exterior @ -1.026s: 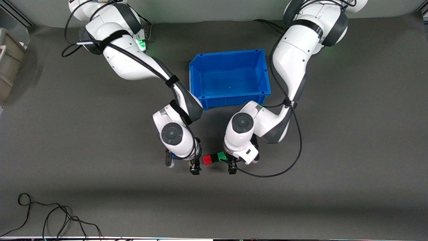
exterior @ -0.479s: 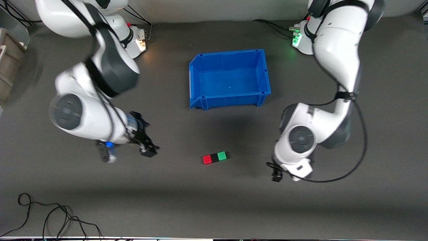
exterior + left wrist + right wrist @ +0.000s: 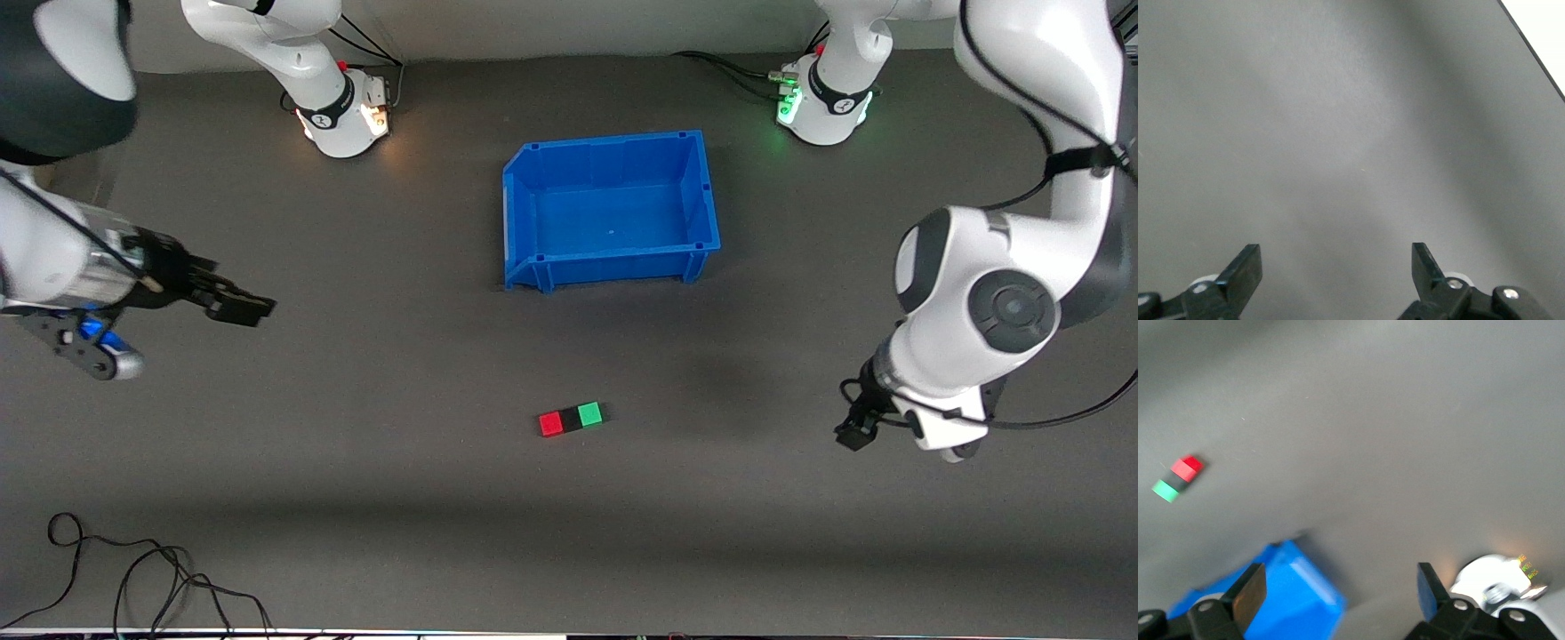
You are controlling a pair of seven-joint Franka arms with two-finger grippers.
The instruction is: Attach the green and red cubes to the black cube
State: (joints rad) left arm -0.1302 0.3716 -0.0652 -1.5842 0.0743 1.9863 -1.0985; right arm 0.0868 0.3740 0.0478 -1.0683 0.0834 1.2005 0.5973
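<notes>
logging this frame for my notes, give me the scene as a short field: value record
cube row: small red cube, matte black cube and small green cube touching in a line on the grey mat, black in the middle
bin: blue plastic bin, farther from the front camera than the cubes, nothing visible inside
left gripper: open, holding nothing, over the mat at the left arm's end
right gripper: open, holding nothing, over the mat at the right arm's end
cables: black cables on the mat's near edge

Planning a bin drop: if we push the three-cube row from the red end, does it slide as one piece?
Likely slides, not rolls: red cube, black cube and green cube are flat-faced. The touching row may buckle if pushed off-axis; joint strength isn't visible.
</notes>
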